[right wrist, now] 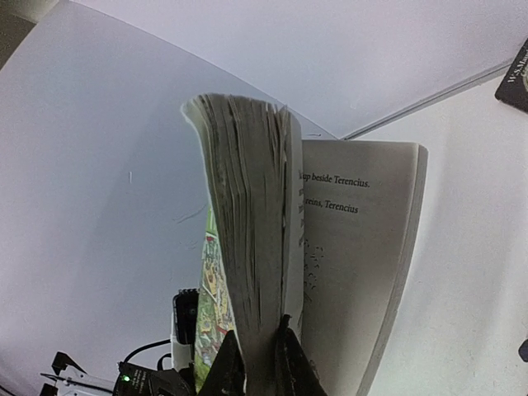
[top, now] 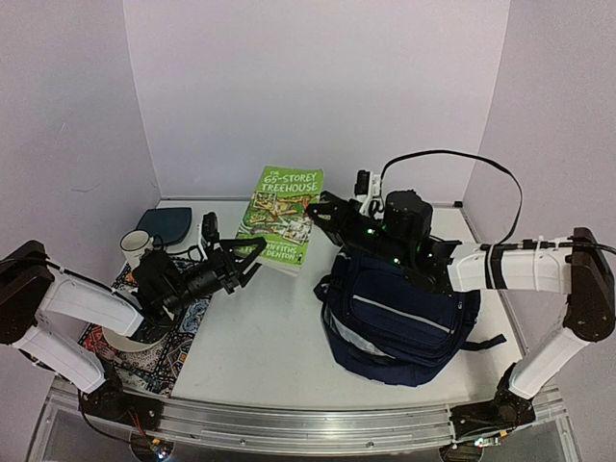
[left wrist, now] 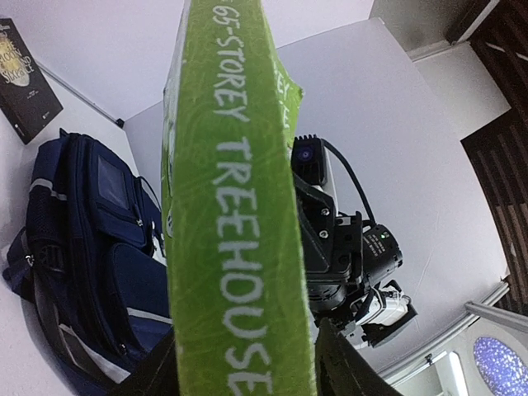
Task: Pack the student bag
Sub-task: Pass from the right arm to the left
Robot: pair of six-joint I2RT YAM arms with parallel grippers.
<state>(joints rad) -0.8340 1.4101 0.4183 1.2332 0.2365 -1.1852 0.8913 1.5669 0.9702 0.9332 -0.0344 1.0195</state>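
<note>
Navy fabric student bag (top: 395, 322) | slumped on desk (top: 279, 327), right of centre | soft, floppy; best taken by top rim | right gripper (right wrist: 257, 363) pinches paperback (top: 281, 214) pages | left gripper (left wrist: 247, 359) straddles spine, grip unclear

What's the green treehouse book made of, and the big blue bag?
The book looks like paper: a printed card cover and thin matte pages that fan and bend. The bag looks like woven cloth, maybe nylon: soft, slumped, with stitched seams.
</note>
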